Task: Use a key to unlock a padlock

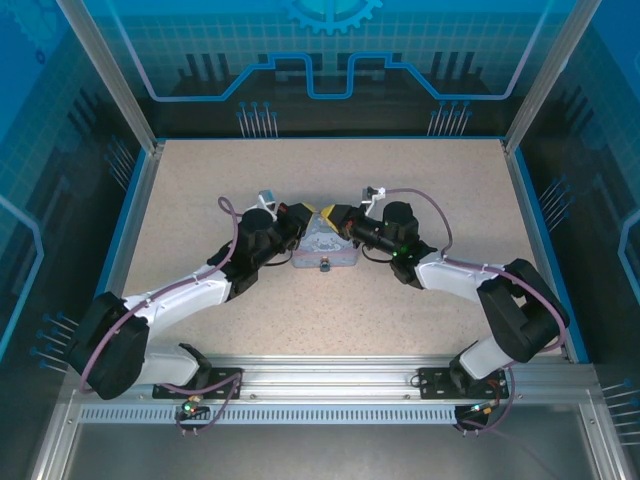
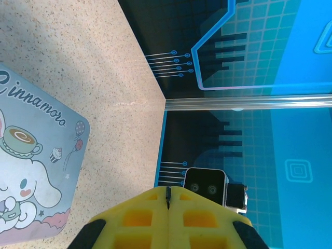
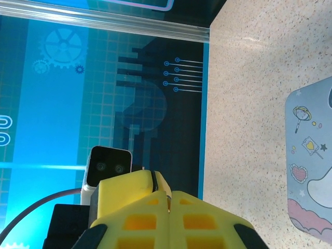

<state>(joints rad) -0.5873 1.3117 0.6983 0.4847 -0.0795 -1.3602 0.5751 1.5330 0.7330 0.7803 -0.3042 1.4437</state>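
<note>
Padlock (image 1: 326, 265) apart from the right gripper (image 1: 326, 213)

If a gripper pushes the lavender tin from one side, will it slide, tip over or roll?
The tin lies flat and low on the table, so it will probably slide, not tip. Its flat rectangular shape makes rolling unlikely. Its printed top looks smooth, so a grip may slip on it.

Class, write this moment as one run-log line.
left jaws: shut | right jaws: shut | both close together, well above tin | padlock at tin's near edge
</note>
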